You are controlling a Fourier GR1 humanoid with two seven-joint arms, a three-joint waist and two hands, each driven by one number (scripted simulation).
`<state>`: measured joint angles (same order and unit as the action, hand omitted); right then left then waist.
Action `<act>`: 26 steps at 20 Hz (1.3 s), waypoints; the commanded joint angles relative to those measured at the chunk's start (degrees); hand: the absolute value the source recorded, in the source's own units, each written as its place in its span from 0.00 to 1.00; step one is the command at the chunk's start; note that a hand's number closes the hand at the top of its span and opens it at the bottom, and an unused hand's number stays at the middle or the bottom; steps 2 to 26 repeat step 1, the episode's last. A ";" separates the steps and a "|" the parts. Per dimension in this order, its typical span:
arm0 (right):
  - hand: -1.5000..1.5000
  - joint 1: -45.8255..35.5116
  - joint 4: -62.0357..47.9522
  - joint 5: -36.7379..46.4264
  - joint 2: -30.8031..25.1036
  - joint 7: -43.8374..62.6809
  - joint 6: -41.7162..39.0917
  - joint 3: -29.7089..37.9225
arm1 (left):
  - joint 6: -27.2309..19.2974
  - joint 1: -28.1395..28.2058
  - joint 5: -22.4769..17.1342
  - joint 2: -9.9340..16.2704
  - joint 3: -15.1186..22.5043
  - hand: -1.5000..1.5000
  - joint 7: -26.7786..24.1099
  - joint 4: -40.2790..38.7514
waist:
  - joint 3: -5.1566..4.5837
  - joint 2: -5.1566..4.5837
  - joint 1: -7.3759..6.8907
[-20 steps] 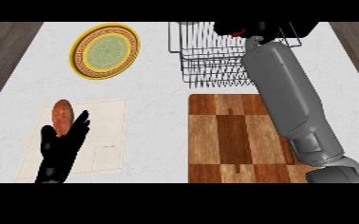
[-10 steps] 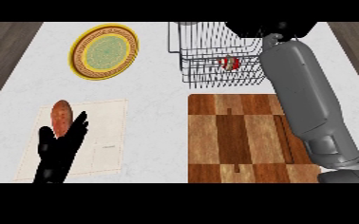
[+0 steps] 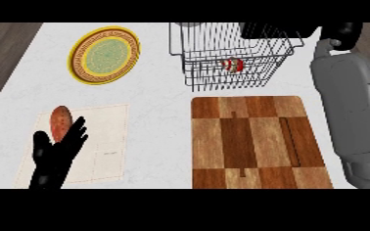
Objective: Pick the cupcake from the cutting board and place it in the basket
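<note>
Lying apparently sideways: cupcake (image 3: 232, 65) in basket (image 3: 189, 71)

The cutting board (image 3: 253, 142) lies bare across its whole top, so passage over it is open. Just behind it the wire basket (image 3: 235, 80) stands with tall sides (the cupcake (image 3: 232, 65) sits inside), reachable only from above. The right forearm (image 3: 347, 112) runs along the board's right edge, closing that side. White surface (image 3: 162, 107) between basket and plate (image 3: 104, 55) is free; the left robot hand (image 3: 54, 159) rests over the mat (image 3: 90, 142).
</note>
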<state>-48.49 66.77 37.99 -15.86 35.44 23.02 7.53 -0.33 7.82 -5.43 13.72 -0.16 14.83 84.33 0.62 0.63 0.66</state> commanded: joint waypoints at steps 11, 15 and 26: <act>0.00 7.83 12.63 -2.92 -2.40 3.71 -4.30 1.22 | -1.37 0.62 1.28 -2.11 0.54 0.50 -0.48 -4.32 | -0.64 -0.11 1.04; 0.00 7.83 12.63 -2.92 -2.40 3.71 -4.30 1.22 | -1.37 0.62 1.28 -2.11 0.54 0.50 -0.48 -4.32 | -0.64 -0.11 1.04; 0.00 7.83 12.63 -2.92 -2.40 3.71 -4.30 1.22 | -1.37 0.62 1.28 -2.11 0.54 0.50 -0.48 -4.32 | -0.64 -0.11 1.04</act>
